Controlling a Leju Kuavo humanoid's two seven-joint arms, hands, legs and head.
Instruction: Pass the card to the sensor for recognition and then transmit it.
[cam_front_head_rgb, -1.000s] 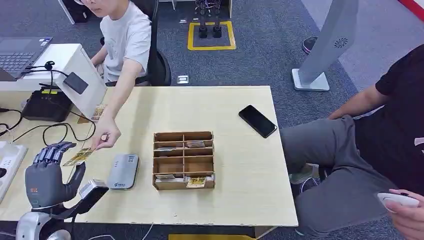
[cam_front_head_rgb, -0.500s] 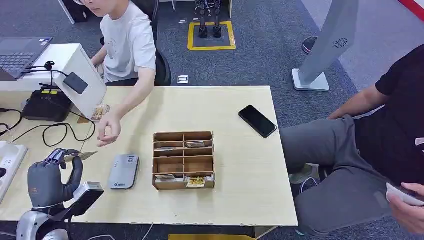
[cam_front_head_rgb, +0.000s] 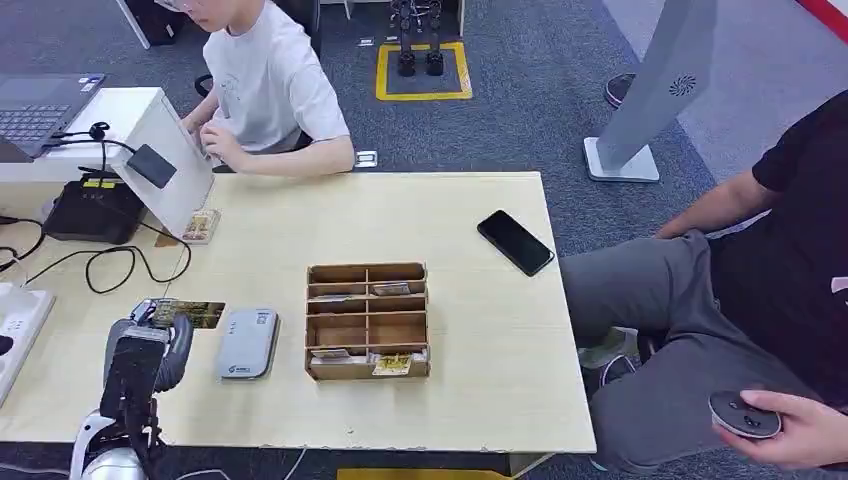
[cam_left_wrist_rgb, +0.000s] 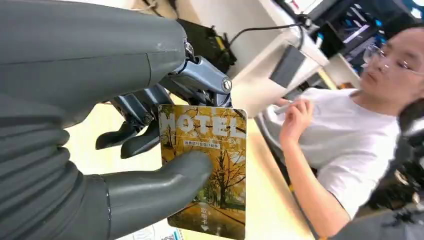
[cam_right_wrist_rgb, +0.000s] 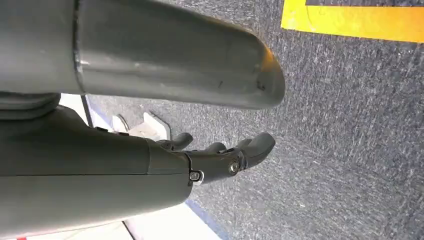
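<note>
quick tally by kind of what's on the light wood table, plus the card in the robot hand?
Hotel card in left robot hand: 1
Grey card reader: 1
Wooden compartment organizer: 1
Black smartphone: 1
Card stack at table's far left: 1
Total: 5

The card (cam_left_wrist_rgb: 207, 170) pinched in my left hand (cam_left_wrist_rgb: 90, 150) reads "HOTEL" in large pale letters across its top, over a picture of yellow autumn trees. Under that word runs a line of small print, too fine for me to read, and near the card's far end there is another small mark I cannot make out. In the head view the grey sensor (cam_front_head_rgb: 247, 342) on the table (cam_front_head_rgb: 480, 330) carries a small logo and a line of print near its front edge, both too small to read. The tall grey stand (cam_front_head_rgb: 660, 90) on the floor bears a round swirl emblem, without legible words.
</note>
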